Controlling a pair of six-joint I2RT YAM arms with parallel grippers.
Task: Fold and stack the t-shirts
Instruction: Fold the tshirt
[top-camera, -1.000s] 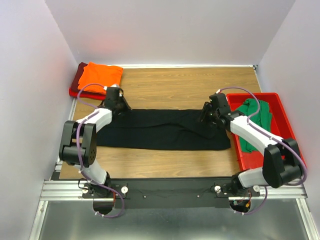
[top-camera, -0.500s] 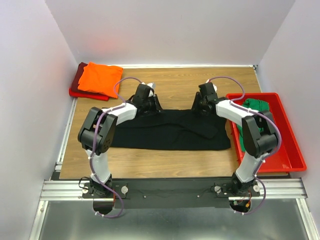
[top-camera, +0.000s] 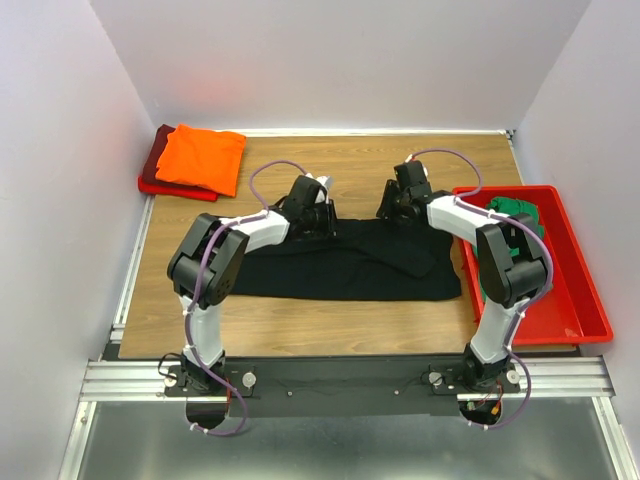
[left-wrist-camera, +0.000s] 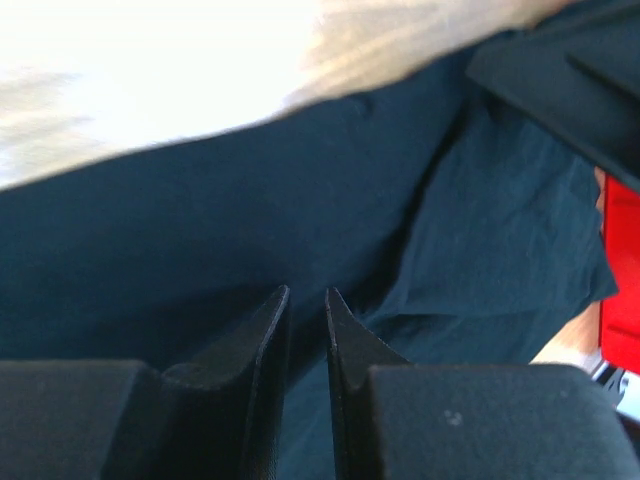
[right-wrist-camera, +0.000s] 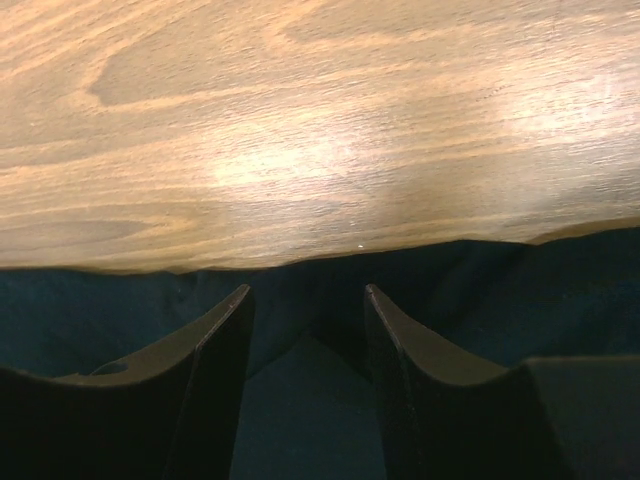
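Black t-shirt (top-camera: 340, 270), fingers (right-wrist-camera: 215, 340) at far edge, bare wood table (top-camera: 350, 160) beyond

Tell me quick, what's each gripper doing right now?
Left gripper: fingers nearly together over the black shirt, grip cannot be told.
Right gripper: open at the shirt's far edge, holding nothing.
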